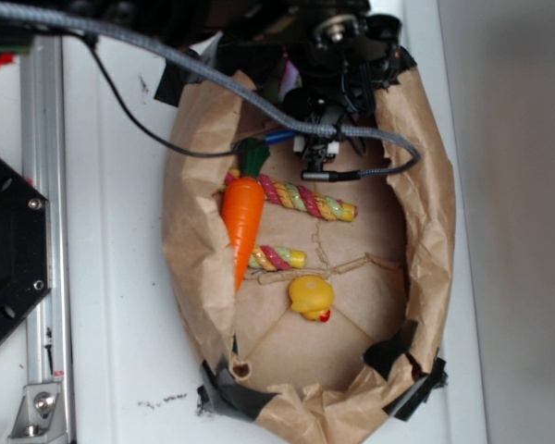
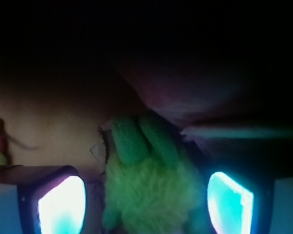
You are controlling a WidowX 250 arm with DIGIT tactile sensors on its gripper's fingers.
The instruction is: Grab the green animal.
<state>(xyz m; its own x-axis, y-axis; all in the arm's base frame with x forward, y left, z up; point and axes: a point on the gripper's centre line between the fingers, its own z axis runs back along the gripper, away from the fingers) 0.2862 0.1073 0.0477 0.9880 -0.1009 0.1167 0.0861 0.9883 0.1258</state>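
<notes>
Green animal, flanked by the spread, not yet closed gripper: soft fuzz may be pinched only at the edge, so slippage is risked.

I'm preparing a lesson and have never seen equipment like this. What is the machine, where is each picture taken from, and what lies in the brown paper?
It is a small robot arm. The exterior view looks down on a crumpled brown paper nest holding an orange carrot, two twisted striped sticks and a yellow duck. The gripper hangs at the top. The wrist view looks out between its two glowing fingers, which stand apart on either side of the green animal. Whether they touch it is unclear.
</notes>
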